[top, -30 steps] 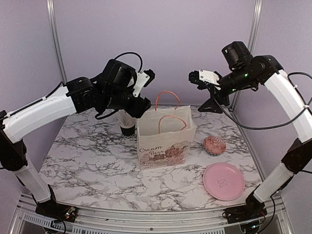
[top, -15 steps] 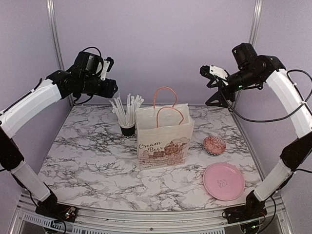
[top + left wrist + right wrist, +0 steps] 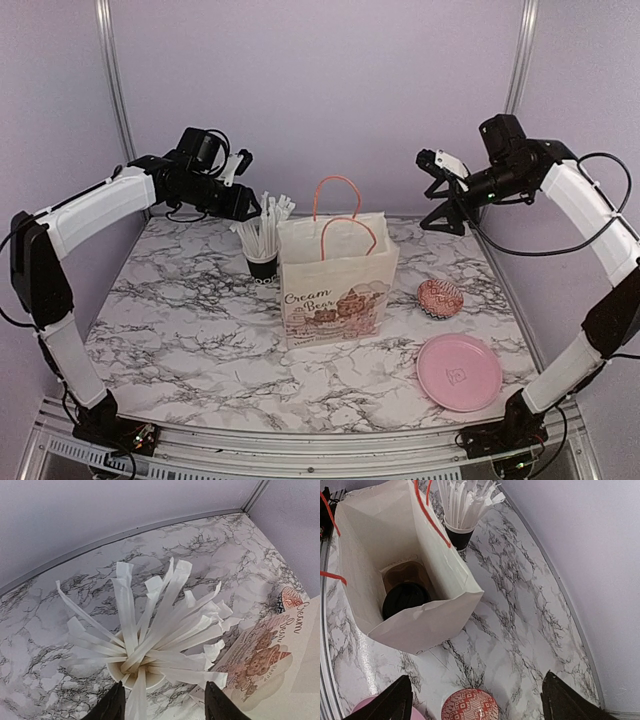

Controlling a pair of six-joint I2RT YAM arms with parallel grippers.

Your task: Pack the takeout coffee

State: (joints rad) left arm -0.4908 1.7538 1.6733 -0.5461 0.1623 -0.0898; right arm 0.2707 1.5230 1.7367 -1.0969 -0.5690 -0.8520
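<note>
Takeout coffee point(image 3: 404, 599) inside paper bag point(image 3: 335, 285), lid on, sitting on brown tray point(image 3: 402, 572) at bag bottom (only lid visible). Bag upright mid-table, nearer far edge. Straw cup point(image 3: 262, 262) just beside bag's left side. Left gripper point(image 3: 165, 707) above straws, partly spread, empty. Right gripper point(image 3: 430, 170) high near far-right corner, wide, empty.
</note>
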